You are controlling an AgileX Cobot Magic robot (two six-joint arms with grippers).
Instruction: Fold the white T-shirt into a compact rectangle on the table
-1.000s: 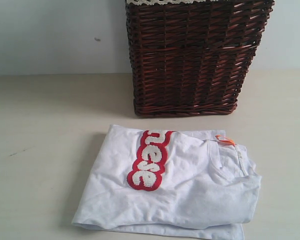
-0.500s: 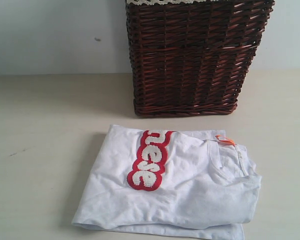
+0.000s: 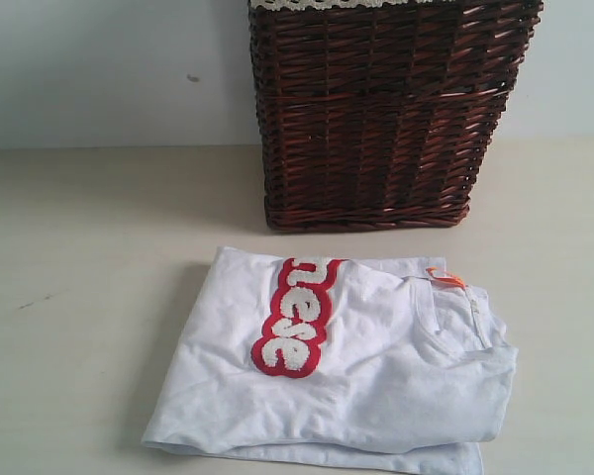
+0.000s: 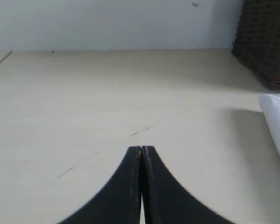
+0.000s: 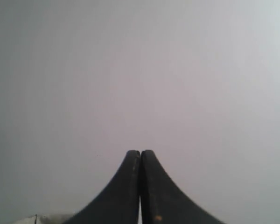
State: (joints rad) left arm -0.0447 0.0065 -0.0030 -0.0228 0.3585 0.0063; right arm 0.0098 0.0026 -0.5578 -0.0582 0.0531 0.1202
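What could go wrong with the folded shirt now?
The white T-shirt has a bottom layer poking out, so the fold might slip open. The left gripper, shut and well above the table beside it, could snag its edge. The wicker basket close behind might get bumped.

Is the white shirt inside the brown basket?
No, the white T-shirt lies folded on the table in front of the basket.

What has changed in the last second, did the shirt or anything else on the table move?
Nothing visibly changed. The white T-shirt lies folded on the table in front of the wicker basket, in the same place and shape as before. The left end effector and the right end effector are shut and hold nothing.
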